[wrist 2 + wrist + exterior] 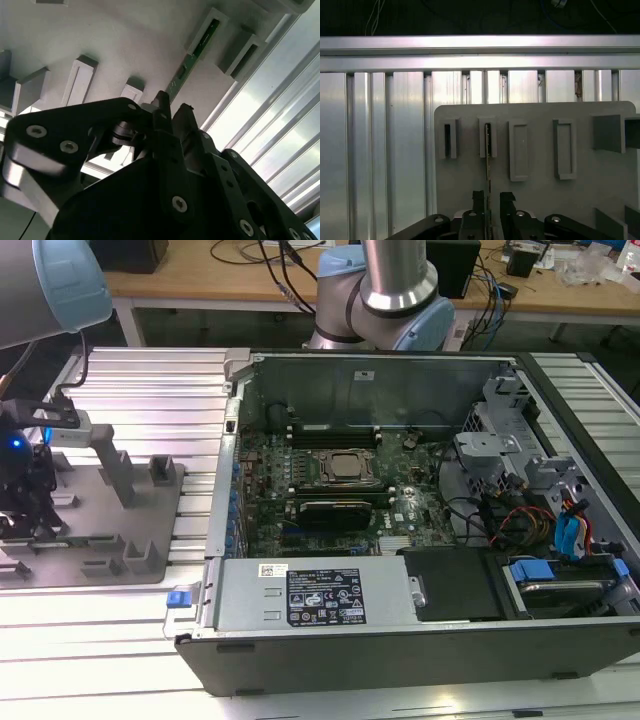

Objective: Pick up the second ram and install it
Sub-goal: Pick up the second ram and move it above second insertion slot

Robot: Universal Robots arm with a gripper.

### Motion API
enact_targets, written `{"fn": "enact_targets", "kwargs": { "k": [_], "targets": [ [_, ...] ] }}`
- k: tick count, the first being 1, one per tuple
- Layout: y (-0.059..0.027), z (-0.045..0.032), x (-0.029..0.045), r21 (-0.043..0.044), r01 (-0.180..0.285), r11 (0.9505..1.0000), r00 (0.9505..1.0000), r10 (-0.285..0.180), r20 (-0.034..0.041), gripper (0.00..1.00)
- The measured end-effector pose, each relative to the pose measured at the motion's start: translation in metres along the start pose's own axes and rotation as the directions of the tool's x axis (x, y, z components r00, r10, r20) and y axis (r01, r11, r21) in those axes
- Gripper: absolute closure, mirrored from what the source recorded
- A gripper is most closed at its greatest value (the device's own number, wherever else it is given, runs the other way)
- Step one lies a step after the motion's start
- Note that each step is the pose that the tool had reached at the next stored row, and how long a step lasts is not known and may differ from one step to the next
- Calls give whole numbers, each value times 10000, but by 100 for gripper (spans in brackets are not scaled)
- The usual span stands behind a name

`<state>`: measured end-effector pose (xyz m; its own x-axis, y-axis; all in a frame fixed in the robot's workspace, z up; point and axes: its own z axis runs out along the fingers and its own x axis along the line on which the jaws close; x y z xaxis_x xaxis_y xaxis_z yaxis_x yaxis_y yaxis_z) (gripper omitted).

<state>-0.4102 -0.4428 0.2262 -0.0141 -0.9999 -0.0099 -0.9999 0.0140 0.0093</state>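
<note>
While the open hand [492,196] straddles the second ram [488,155] on its fixture [540,200], pickup is underway; closing demands centred fingers [479,202].

An open desktop computer case [400,665] lies on a slotted aluminium table [130,375]. Its motherboard [270,455] is exposed, with the silver CPU socket [347,468] at centre and a labelled power supply [310,592] along the near wall. At the exterior view's left, a grey fixture plate [100,525] carries upright blocks [160,472]. A wooden workbench [190,282] draped with cables [285,275] stands behind.
</note>
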Motion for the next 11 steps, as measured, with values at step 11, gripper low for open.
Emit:
{"fn": "enact_targets", "kwargs": {
  "k": [11],
  "targets": [
    [76,146,3,18,130,9999,9999,-130,-1,72]
  ]
}}
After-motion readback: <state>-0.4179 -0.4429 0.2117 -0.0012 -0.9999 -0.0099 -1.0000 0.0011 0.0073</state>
